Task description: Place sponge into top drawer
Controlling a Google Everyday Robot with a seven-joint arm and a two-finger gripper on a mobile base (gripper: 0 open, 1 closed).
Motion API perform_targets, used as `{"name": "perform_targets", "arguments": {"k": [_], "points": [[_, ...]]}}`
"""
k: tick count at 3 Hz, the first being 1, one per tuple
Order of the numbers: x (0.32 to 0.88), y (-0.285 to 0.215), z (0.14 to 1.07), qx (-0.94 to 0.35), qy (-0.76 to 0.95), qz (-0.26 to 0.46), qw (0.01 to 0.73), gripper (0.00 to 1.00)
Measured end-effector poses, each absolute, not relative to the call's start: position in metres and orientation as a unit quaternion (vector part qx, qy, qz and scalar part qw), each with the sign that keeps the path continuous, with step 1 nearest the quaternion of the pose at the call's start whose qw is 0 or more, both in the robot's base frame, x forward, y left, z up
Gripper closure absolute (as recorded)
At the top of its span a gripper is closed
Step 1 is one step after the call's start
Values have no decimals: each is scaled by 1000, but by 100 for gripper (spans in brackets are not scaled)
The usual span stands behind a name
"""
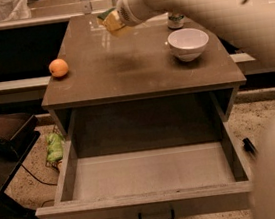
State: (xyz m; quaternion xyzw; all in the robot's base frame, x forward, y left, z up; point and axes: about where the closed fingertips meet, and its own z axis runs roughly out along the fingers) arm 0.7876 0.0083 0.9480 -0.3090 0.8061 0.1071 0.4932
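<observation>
The sponge (111, 20), yellow with a dark green layer on top, hangs in the air above the back of the counter top (122, 73) and casts a shadow on it. My gripper (116, 21) is shut on the sponge, with the fingers mostly hidden behind the white wrist. The top drawer (144, 199) stands pulled fully open below the counter at the front. Its grey inside is bare, and its dark pull handle (156, 216) shows at the centre of the front panel.
An orange fruit (58, 68) lies at the counter's left edge. A white bowl (188, 43) stands at the right, with a small can (175, 21) behind it. A green object (54, 146) lies on the floor to the left, beside a black case (4, 130).
</observation>
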Motion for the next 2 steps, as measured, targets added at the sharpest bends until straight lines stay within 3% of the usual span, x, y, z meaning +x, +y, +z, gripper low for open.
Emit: {"name": "perform_targets", "arguments": {"k": [2], "points": [[619, -47, 922, -376, 801, 132, 447, 100]]}}
